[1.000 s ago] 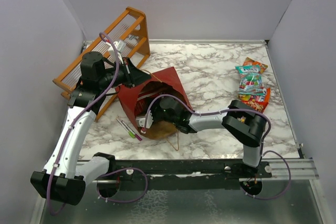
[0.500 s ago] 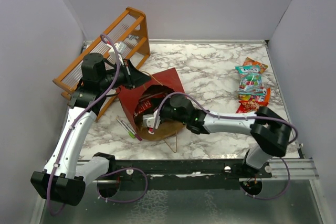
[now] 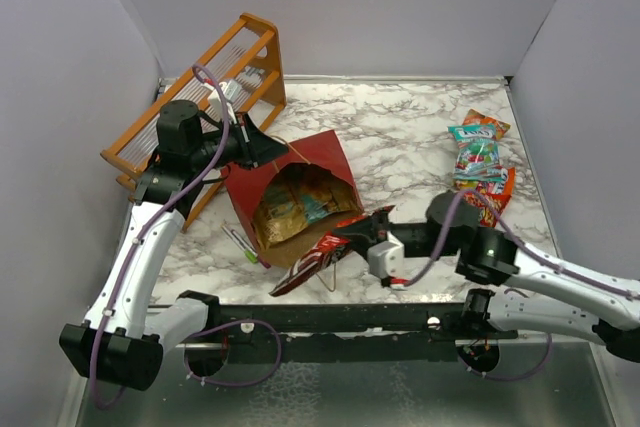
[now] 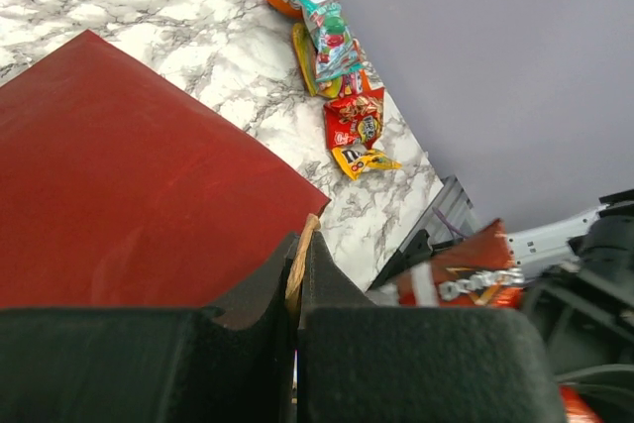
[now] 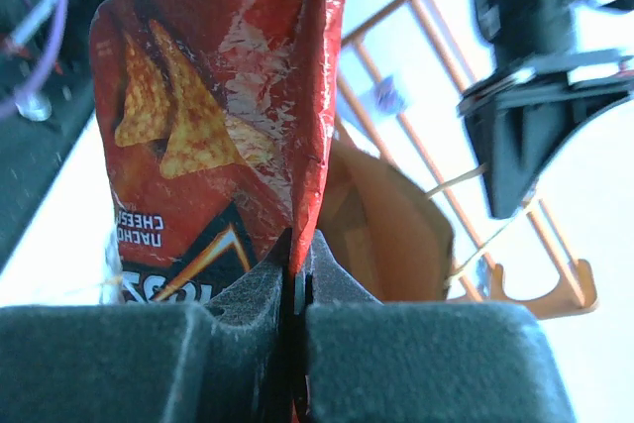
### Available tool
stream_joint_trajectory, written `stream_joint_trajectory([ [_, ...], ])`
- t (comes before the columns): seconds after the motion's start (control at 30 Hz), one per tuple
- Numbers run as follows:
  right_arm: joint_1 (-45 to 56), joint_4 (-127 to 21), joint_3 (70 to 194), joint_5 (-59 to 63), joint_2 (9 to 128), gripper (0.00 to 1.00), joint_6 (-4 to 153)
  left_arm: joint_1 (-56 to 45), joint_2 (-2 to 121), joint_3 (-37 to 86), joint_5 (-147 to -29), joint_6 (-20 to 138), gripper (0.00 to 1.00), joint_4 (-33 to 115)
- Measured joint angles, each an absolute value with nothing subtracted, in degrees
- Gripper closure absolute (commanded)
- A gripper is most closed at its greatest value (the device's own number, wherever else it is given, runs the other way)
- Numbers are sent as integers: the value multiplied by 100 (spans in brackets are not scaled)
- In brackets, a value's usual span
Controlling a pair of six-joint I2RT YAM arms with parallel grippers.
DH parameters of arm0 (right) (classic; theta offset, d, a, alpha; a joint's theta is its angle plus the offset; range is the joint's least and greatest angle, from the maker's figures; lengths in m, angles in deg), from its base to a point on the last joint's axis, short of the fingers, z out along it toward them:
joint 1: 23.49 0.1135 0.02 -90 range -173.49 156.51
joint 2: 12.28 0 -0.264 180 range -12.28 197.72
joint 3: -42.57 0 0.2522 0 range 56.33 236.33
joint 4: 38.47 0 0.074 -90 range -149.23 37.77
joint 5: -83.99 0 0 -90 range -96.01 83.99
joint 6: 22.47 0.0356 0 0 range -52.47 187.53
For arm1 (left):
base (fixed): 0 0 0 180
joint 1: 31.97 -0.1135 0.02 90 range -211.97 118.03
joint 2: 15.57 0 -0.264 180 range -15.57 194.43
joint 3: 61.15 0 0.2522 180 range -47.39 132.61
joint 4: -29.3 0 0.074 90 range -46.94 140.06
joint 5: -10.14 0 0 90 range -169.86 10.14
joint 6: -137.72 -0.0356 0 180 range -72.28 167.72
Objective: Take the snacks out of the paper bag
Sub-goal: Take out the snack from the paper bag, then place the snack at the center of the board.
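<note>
Right gripper (image 3: 350, 234) clamped on a red chip packet (image 3: 312, 261), just out of the bag (image 3: 327, 153) mouth, lower centre of frame. Left gripper (image 3: 262, 150) pinched tight on the bag's cord handle, centre-left. Lift high to clear the rim, then swing to the pile (image 3: 480, 162) upper right; more snacks (image 3: 290, 209) inside.

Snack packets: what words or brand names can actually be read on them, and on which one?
"NACHO CHEES", upside down, end hidden: red foil chip packet in the right pincer.
"Doritos", blurry: same packet, left wrist view.
"m": small yellow packet.
Too small or blurred: teal packet, orange-red packet, packets in the dark red paper bag.
</note>
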State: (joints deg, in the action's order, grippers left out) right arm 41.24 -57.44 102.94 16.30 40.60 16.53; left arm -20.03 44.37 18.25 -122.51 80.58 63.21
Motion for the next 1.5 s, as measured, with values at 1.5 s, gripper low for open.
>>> stream_joint_trajectory([
  [1.5,-236,-4177,12373,-3614,9044,99,3170,-2003,4466,1825,-12251,8060,100,6312],
])
